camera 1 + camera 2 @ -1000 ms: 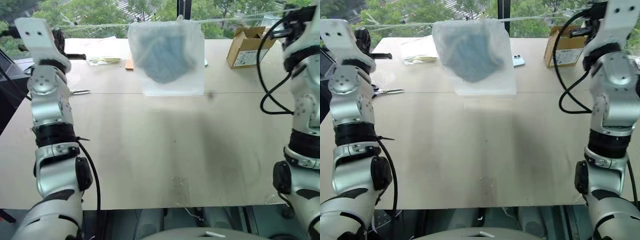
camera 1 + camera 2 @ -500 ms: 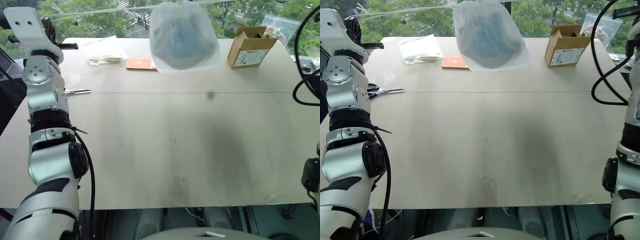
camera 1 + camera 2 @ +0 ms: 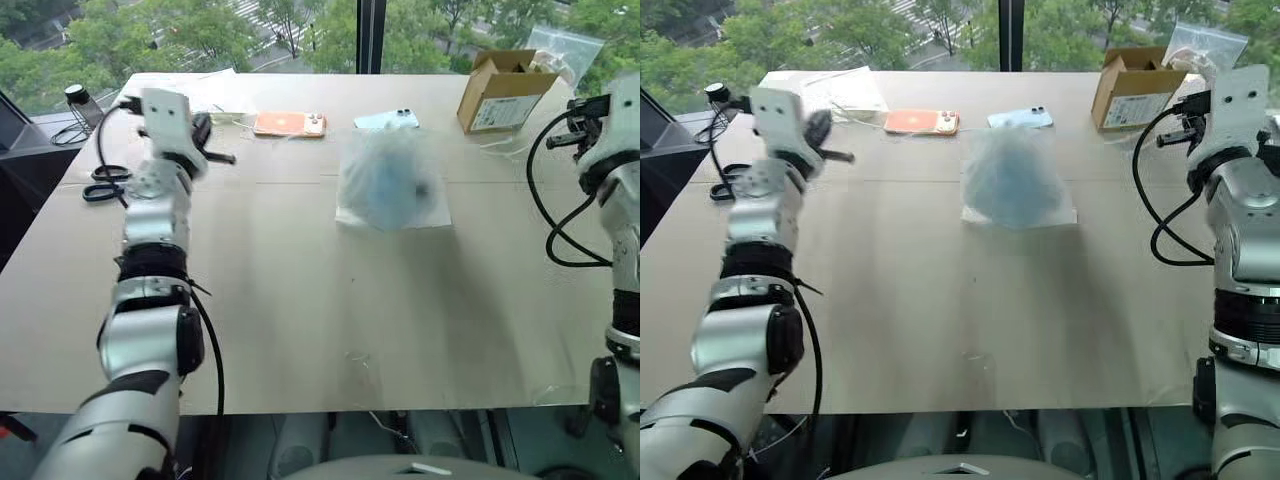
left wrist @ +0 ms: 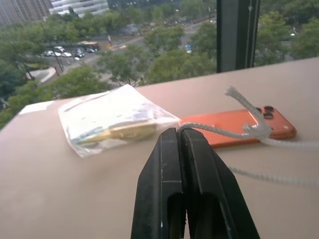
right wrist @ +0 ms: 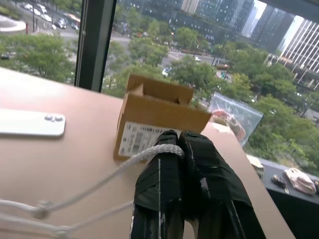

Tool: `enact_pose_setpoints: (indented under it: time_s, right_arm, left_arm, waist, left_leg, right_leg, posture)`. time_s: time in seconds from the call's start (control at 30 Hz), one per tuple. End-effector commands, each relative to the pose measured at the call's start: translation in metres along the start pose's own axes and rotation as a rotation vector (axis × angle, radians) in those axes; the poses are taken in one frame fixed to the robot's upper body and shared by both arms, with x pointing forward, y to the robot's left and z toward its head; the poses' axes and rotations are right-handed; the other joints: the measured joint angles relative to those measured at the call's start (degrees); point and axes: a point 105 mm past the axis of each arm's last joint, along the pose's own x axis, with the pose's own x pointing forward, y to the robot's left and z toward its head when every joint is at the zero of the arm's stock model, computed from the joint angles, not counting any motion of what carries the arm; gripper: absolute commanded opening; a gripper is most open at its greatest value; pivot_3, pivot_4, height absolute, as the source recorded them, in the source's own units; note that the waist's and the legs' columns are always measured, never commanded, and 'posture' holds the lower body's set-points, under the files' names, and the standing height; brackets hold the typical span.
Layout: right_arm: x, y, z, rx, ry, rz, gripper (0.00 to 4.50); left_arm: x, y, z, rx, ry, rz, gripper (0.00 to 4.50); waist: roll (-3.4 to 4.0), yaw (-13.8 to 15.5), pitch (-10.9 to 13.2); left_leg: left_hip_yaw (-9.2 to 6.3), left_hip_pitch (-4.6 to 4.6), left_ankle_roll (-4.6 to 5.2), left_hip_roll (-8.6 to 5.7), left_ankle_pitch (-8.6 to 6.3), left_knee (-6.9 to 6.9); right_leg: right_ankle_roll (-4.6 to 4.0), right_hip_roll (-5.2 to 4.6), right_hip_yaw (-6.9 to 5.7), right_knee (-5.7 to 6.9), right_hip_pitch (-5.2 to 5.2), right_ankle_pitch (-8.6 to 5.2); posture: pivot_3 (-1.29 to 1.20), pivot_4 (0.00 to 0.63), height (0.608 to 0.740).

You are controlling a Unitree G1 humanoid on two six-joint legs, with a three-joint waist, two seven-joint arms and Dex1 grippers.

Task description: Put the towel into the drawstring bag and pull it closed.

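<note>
On the left of the table (image 3: pixel 300 300), black scissors (image 3: pixel 103 182) are lying beside the left arm, and the left gripper (image 4: pixel 179 132) is being held tight shut on a white cord (image 4: pixel 219 130), with a clear pouch of papers (image 4: pixel 112 119) and an orange phone (image 4: pixel 234 127) lying just past it. In the middle, the drawstring bag (image 3: pixel 392 185) is lying on the table with the blue towel (image 3: pixel 385 180) seen inside it, and a pale blue phone (image 3: pixel 388 120) is lying behind it. On the right, the right gripper (image 5: pixel 178 137) is being pinched shut on another cord (image 5: pixel 99 184) in front of a brown box (image 5: pixel 157 117), whose white label is too small to be read.
</note>
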Motion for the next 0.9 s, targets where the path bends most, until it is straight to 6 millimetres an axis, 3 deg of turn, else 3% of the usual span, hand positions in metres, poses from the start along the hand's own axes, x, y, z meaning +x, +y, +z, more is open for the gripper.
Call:
enact_pose_setpoints:
  time_s: [0.03,0.13,0.23,0.37,0.43,0.47,0.57,0.6,0.67,0.7,0.77,0.83,0.9]
  right_arm:
    - [-0.007,-0.028,0.06,0.004,-0.21,-0.087,0.0]
    - [-0.009,-0.033,0.061,-0.001,-0.22,-0.112,0.0]
    - [-0.012,-0.042,0.034,-0.054,-0.131,-0.159,0.0]
    - [-0.016,-0.057,0.03,-0.024,-0.122,-0.237,0.0]
    - [-0.018,-0.056,0.013,-0.061,-0.069,-0.226,0.0]
    - [-0.018,-0.058,0.014,-0.032,-0.076,-0.235,0.0]
    - [-0.019,-0.069,0.039,-0.007,-0.154,-0.282,0.0]
    - [-0.018,-0.069,0.034,-0.042,-0.124,-0.277,0.0]
    - [-0.019,-0.065,0.006,-0.098,-0.012,-0.239,0.0]
    - [-0.022,-0.068,-0.019,-0.119,0.07,-0.252,0.0]
    - [-0.035,-0.082,-0.06,-0.149,0.207,-0.317,0.0]
    - [-0.046,-0.095,-0.076,-0.197,0.26,-0.351,0.0]
    - [-0.046,-0.073,-0.079,-0.123,0.252,-0.22,0.0]
  left_arm:
    - [0.0,0.034,0.073,0.029,-0.231,0.102,0.07]
    - [-0.001,0.042,0.075,0.032,-0.241,0.131,0.07]
    - [-0.003,0.04,0.062,0.036,-0.21,0.131,0.07]
    - [-0.006,0.043,0.059,0.05,-0.212,0.161,0.07]
    - [-0.007,0.04,0.037,0.067,-0.123,0.137,0.07]
    - [-0.009,0.04,0.036,0.074,-0.13,0.139,0.07]
    - [-0.012,0.049,0.065,0.064,-0.248,0.178,0.07]
    - [-0.01,0.049,0.063,0.056,-0.223,0.168,0.07]
    - [-0.007,0.042,0.034,0.057,-0.092,0.116,0.07]
    - [-0.009,0.038,0.015,0.076,-0.036,0.1,0.07]
    - [-0.018,0.04,-0.011,0.078,0.037,0.119,0.07]
    - [-0.024,0.048,-0.017,0.062,0.049,0.156,0.07]
    - [-0.025,0.024,-0.013,-0.008,0.014,0.032,0.07]
  waist:
    - [-0.02,0.0,0.0]
    - [-0.09,-0.2,-0.2]
    - [-0.07,0.0,-0.2]
    - [-0.07,0.2,-0.1]
    - [-0.07,0.2,-0.1]
    - [-0.07,0.1,-0.1]
    - [-0.08,-0.1,-0.1]
    - [-0.08,-0.1,0.0]
    - [-0.09,0.0,-0.1]
    - [-0.11,0.1,-0.2]
    - [-0.18,0.1,-0.3]
    - [-0.18,0.1,-0.3]
    - [-0.04,0.0,-0.1]
  left_leg:
    - [0.0,0.01,-0.01,0.01,0.0,0.0]
    - [0.09,0.18,0.0,0.02,-0.01,-0.12]
    - [0.14,0.49,0.26,-0.04,-0.16,-0.13]
    - [0.06,0.5,0.29,-0.09,-0.17,0.08]
    - [-0.03,0.5,0.3,-0.08,-0.16,0.08]
    - [-0.03,0.52,0.3,-0.08,-0.16,0.08]
    - [0.1,0.82,0.3,-0.08,-0.17,0.03]
    - [0.11,0.79,0.3,-0.08,-0.17,0.04]
    - [0.09,0.81,0.3,-0.08,-0.17,0.03]
    - [0.07,0.84,0.3,-0.07,-0.17,0.0]
    - [0.07,1.32,0.3,-0.06,-0.18,-0.17]
    - [0.13,1.73,0.39,-0.06,-0.23,-0.27]
    - [0.14,1.65,0.42,-0.09,-0.24,-0.19]
  right_leg:
    - [0.0,0.0,-0.01,-0.02,0.01,0.0]
    - [0.01,-0.01,0.04,-0.2,0.2,-0.01]
    - [0.04,-0.1,0.03,-0.39,0.58,-0.01]
    - [0.05,-0.12,-0.01,-0.07,0.6,0.01]
    - [0.05,-0.1,-0.09,-0.03,0.6,0.02]
    - [0.04,-0.09,-0.09,-0.03,0.63,0.02]
    - [0.05,-0.1,0.04,-0.08,0.86,0.01]
    - [0.05,-0.1,0.06,-0.05,0.83,0.01]
    - [0.05,-0.09,0.04,-0.05,0.82,0.01]
    - [0.04,-0.08,0.01,-0.09,0.87,0.01]
    - [0.04,-0.08,-0.01,-0.33,1.4,-0.02]
    - [0.06,-0.1,0.02,-0.59,1.89,-0.01]
    - [0.1,-0.12,0.06,-0.47,1.8,0.02]
  posture:
    - [0.0,0.15,0.74]
    - [0.0,0.15,0.74]
    - [0.0,0.15,0.74]
    - [0.0,0.15,0.74]
    - [0.0,0.15,0.74]
    - [0.0,0.15,0.74]
    - [0.0,0.15,0.74]
    - [0.0,0.15,0.74]
    - [0.0,0.15,0.74]
    - [0.0,0.15,0.74]
    - [0.0,0.15,0.74]
    - [0.0,0.15,0.74]
    - [0.0,0.15,0.74]
